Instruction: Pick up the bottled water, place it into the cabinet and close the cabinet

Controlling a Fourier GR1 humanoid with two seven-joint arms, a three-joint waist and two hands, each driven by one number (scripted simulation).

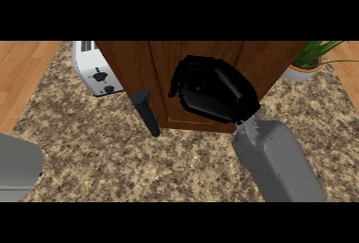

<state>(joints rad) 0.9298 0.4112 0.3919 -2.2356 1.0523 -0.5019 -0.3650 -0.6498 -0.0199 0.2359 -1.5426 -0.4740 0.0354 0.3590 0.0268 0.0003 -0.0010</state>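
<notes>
The brown wooden cabinet (140,66) stands on the counter at the top middle. A dark bar handle (146,113) sticks out at its lower left, and the doors look closed. My right hand (214,90) lies over the cabinet front, its fingers (181,78) relaxed and pointing left with nothing held in them. The bottled water shows nowhere. Of my left arm only a piece of grey forearm (15,166) shows at the lower left edge, without its hand.
A white toaster (95,69) stands just left of the cabinet. A potted plant (308,61) sits at the cabinet's right. The speckled stone counter (140,161) spreads in front, and wooden floor (21,76) lies beyond its left edge.
</notes>
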